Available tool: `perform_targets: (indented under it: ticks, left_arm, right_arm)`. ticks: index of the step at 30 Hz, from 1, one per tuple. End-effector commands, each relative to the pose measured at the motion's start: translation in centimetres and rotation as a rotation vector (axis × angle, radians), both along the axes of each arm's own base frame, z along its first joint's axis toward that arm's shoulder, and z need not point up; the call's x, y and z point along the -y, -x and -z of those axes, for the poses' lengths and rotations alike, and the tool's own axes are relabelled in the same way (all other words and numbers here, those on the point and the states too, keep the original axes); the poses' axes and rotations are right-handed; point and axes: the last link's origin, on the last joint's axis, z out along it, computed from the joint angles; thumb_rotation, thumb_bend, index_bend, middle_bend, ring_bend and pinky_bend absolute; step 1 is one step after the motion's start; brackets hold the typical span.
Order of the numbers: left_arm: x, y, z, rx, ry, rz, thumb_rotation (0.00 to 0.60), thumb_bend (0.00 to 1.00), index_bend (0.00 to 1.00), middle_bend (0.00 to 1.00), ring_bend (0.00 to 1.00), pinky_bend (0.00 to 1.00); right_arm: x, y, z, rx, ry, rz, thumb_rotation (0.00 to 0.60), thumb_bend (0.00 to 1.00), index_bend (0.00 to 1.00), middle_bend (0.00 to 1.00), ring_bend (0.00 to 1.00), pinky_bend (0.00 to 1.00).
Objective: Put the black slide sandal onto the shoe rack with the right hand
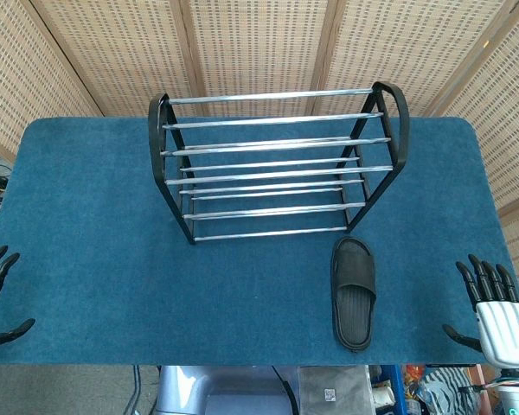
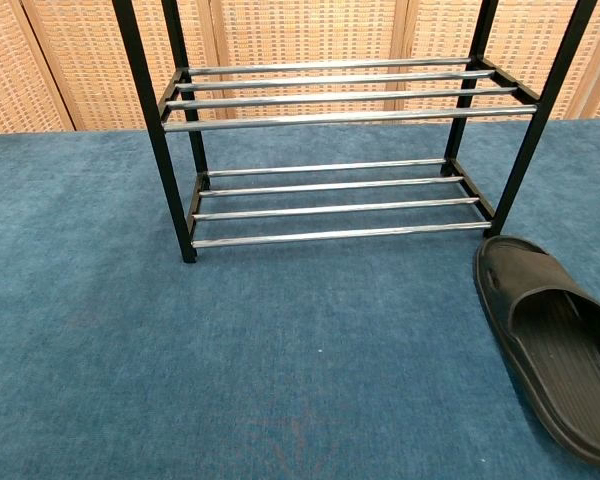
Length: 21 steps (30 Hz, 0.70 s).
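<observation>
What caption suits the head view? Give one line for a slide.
Black slide sandal on blue table before empty shoe rack; both hands open at edges.

Sandal (image 2: 555,340) heel, rack (image 2: 330,120) top cropped in chest view

Black-fingered hand (image 1: 500,316) (white-backed)

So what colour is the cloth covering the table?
Deep blue table cloth, seen best in the head view.
</observation>
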Motion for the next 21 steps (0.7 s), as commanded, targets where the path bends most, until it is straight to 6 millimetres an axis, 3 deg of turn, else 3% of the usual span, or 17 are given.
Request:
perform_targets:
  ticks: [1, 9, 21]
  left_arm:
    - [0.0, 0.0, 0.0, 0.0, 0.0, -0.001, 0.6, 0.05, 0.0, 0.0, 0.0, 0.0]
    - [-0.3, 0.0, 0.0, 0.004, 0.004, -0.007, 0.6, 0.05, 0.0, 0.0, 0.0, 0.0]
    - [-0.8, 0.1, 0.2, -0.003, -0.001, -0.025, 0.6, 0.05, 0.0, 0.0, 0.0, 0.0]
  right_arm:
    - [0.0, 0.0, 0.0, 0.0, -0.001, 0.0, 0.6, 0.0, 0.0, 0.0, 0.0, 0.0]
    - [0.5, 0.1, 1.2, -0.047, -0.071, -0.035, 0.6, 0.0, 0.0, 0.0, 0.0, 0.0]
    - [2.9, 2.0, 6.7, -0.273, -0.489, -0.562, 0.6, 0.0, 0.0, 0.0, 0.0, 0.0]
